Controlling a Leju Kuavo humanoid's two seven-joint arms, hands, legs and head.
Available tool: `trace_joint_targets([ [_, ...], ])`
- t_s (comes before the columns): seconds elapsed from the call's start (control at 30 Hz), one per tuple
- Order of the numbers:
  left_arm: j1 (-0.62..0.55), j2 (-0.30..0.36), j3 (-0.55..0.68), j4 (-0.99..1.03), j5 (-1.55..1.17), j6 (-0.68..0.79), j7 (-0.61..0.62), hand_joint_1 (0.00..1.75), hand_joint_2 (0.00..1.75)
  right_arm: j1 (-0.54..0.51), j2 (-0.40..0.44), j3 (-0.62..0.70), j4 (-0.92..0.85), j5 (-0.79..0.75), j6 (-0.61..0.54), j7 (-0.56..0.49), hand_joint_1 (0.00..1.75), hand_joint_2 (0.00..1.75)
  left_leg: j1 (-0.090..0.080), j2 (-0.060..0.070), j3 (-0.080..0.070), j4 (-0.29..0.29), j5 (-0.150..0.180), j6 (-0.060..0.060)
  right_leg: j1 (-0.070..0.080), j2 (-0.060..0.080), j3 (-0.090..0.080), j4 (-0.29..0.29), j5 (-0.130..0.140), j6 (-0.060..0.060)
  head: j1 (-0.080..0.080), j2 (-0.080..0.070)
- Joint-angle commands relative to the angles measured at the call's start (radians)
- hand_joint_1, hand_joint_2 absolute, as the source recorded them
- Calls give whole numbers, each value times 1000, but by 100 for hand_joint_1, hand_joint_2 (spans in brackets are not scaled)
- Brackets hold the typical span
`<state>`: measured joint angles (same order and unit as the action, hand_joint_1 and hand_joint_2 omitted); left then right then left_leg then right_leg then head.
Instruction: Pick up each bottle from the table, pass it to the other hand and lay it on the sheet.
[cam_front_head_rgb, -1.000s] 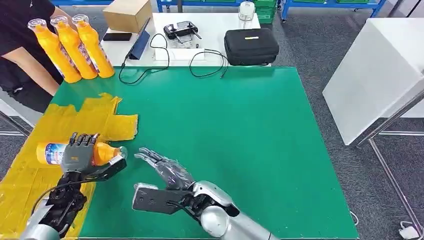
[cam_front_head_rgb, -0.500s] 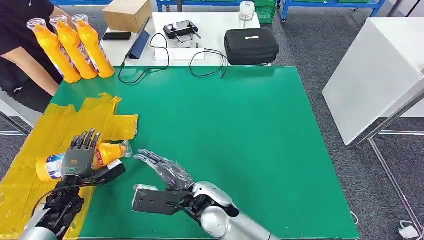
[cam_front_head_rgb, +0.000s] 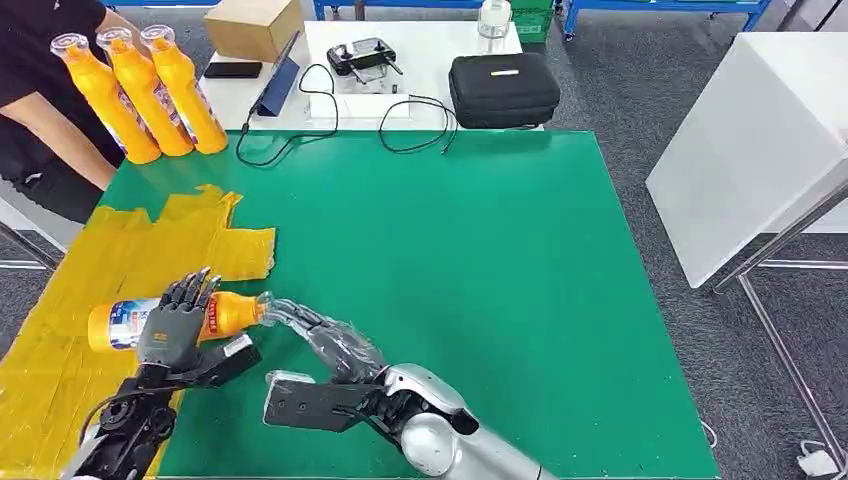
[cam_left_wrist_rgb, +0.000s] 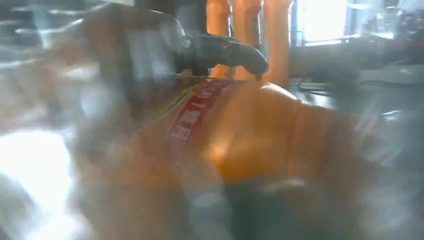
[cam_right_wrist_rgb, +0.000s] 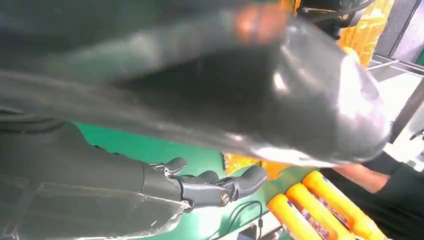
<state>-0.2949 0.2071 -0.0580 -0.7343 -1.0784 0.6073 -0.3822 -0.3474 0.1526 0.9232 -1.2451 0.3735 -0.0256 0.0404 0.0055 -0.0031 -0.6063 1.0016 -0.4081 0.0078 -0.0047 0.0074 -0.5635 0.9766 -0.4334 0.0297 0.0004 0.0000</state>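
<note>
Orange bottle (cam_front_head_rgb: 215, 316) lying on its side at the near left, over the edge of the yellow sheet (cam_front_head_rgb: 90, 275), cap end pointing right. Not gripped by the left hand (cam_front_head_rgb: 172, 333), which is open at its middle, fingers straight. Seen up close and blurry in the left wrist view (cam_left_wrist_rgb: 250, 135), red label showing. Just to the right, right hand (cam_front_head_rgb: 325, 340) with fingers spread and nothing in them, tips right by the bottle's cap; cannot tell if touching. Under both, green table (cam_front_head_rgb: 480, 260). At the far left corner, three more orange bottles (cam_front_head_rgb: 140, 95) standing in a row, next to a person's arm (cam_front_head_rgb: 55, 130). Farther back, a black case (cam_front_head_rgb: 503, 90), a cardboard box (cam_front_head_rgb: 255, 28) and black cables (cam_front_head_rgb: 410, 115).
</note>
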Motion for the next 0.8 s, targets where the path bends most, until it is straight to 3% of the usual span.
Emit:
trace_joint_targets([
  [0.03,-39,-15,6,38,14,-5,1,0,0,-36,-11,24,48,-4,4,-2,0,0,1,-1,1,0,-1,0,1,-2,2,0,-1,0,0,0],
  [0.13,-43,-26,28,30,68,20,-35,0,0,-34,-11,24,48,-6,1,-6,0,0,1,-1,0,0,0,0,1,-2,1,-1,-1,0,0,0],
  [0.3,-39,-101,136,-135,374,-11,-186,0,0,-48,-13,23,67,-11,-24,-36,0,0,1,-3,-2,1,0,0,1,-4,-1,0,-1,0,0,0],
  [0.33,-37,-139,188,-228,538,-63,-256,0,0,-52,-17,13,69,-29,-48,-60,0,0,1,-3,-3,1,0,0,1,-4,-2,0,-1,0,0,0],
  [0.43,11,-226,264,-547,859,-229,-298,0,0,-1,-37,-30,-3,-28,-144,-134,0,0,2,-6,-4,3,0,1,2,-8,-2,1,-1,0,0,0],
  [0.57,127,-287,211,-868,1046,-374,-174,0,0,123,-111,-114,-191,15,-322,-256,0,0,1,-5,-7,4,-1,2,2,-6,-4,0,0,-1,0,0],
  [0.63,204,-293,102,-949,1076,-475,-107,0,0,201,-109,-206,-271,14,-456,-368,0,0,1,-4,-4,2,-1,2,0,-5,-2,-1,-1,-1,0,0],
  [0.73,288,-284,-32,-967,1107,-615,-85,0,0,266,-109,-285,-320,-22,-517,-445,0,0,-1,-4,-3,2,-2,2,-2,-5,0,-2,-1,-1,0,0],
  [0.8,303,-283,-64,-955,1091,-633,-96,0,0,282,-106,-306,-326,-44,-517,-472,0,0,-2,-3,-3,1,-3,3,-3,-4,-2,-2,-1,-1,0,0],
])
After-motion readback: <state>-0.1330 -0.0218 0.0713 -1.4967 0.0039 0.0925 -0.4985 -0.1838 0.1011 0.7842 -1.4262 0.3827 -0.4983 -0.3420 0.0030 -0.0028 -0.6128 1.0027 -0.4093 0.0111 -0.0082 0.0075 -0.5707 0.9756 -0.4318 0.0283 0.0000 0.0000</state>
